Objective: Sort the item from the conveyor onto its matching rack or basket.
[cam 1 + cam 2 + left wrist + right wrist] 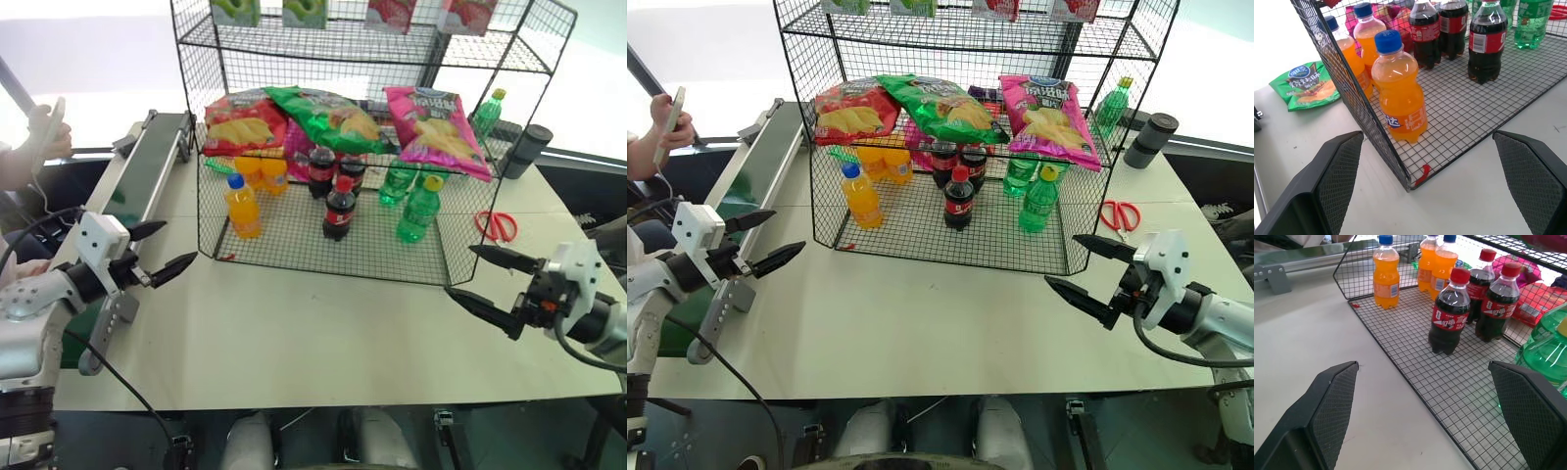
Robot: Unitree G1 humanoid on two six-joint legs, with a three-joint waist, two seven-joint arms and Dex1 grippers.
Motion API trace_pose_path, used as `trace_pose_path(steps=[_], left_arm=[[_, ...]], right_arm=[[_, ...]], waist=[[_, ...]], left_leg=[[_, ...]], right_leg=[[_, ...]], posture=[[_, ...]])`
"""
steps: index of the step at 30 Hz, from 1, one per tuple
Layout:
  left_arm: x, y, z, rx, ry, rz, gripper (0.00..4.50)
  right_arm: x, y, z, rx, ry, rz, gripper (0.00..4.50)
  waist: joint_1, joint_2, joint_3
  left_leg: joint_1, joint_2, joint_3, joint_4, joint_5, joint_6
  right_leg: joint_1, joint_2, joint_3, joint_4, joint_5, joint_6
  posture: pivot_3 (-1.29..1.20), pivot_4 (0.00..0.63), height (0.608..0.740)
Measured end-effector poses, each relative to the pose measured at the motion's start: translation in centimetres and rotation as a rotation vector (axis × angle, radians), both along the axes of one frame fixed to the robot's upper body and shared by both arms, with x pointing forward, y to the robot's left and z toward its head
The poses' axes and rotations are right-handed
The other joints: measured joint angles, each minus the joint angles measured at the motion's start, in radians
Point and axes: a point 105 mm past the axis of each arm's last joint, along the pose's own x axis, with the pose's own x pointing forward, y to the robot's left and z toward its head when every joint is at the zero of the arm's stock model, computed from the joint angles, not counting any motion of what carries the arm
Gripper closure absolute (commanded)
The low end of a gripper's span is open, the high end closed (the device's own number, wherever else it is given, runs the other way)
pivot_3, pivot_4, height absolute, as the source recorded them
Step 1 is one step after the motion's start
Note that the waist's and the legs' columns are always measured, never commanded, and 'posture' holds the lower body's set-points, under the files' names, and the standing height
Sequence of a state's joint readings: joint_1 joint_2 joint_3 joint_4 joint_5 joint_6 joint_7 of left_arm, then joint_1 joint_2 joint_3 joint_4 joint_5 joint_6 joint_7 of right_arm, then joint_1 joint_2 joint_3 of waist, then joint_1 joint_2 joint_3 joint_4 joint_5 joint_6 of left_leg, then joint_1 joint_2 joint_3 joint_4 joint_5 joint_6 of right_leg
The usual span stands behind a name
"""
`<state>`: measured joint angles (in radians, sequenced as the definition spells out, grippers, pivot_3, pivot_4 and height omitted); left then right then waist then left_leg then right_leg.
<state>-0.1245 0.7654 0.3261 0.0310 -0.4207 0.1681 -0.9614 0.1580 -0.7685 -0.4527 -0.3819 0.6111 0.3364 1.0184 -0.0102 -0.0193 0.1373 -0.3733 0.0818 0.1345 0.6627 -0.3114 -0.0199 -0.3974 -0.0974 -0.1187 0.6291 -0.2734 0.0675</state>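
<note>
The magenta-pink snack bag point(436, 127) lies on the middle tier of the black wire rack point(323, 262), at its right end, beside a green chip bag point(328, 117) and a red chip bag point(240, 122). The dark green conveyor point(147, 166) runs along the table's left side. My left gripper point(179, 243) hovers open and empty near the rack's front left corner, next to the conveyor. My right gripper point(460, 270) is open and empty at the rack's front right corner. Neither touches the bag.
Orange soda point(242, 206), cola point(339, 208) and green bottles point(419, 211) stand on the rack's bottom tier. Red scissors point(498, 225) and a dark cylinder point(529, 149) lie right of the rack. A person's hand point(44, 132) holds a phone beyond the conveyor. Another green bag point(1305, 85) lies on the table beside the rack.
</note>
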Motion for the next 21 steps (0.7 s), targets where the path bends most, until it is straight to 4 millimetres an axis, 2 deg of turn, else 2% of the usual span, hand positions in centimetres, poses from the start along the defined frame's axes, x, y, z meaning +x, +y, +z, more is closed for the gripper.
trace_pose_path(steps=[6, 21], left_arm=[[0.19, 0.25, -0.12, 0.013, 0.004, 0.009, 0.0], [0.46, -0.66, 0.0, 0.014, -0.019, -0.045, 0.0]], right_arm=[[0.07, -0.28, -0.23, -0.006, 0.003, -0.005, 0.05], [0.61, -0.27, -0.99, -0.031, 0.005, 0.007, 0.05]], waist=[[0.0, 0.0, 0.0], [-0.001, 0.0, 0.0]], left_leg=[[0.0, 0.0, 0.0, 0.0, 0.0, 0.0], [0.0, -0.001, 0.0, 0.0, 0.0, 0.0]], right_leg=[[0.0, 0.0, 0.0, 0.0, 0.0, 0.0], [0.0, 0.0, 0.0, 0.001, 0.0, 0.0]], posture=[[0.0, 0.15, 0.726], [0.0, 0.15, 0.726]])
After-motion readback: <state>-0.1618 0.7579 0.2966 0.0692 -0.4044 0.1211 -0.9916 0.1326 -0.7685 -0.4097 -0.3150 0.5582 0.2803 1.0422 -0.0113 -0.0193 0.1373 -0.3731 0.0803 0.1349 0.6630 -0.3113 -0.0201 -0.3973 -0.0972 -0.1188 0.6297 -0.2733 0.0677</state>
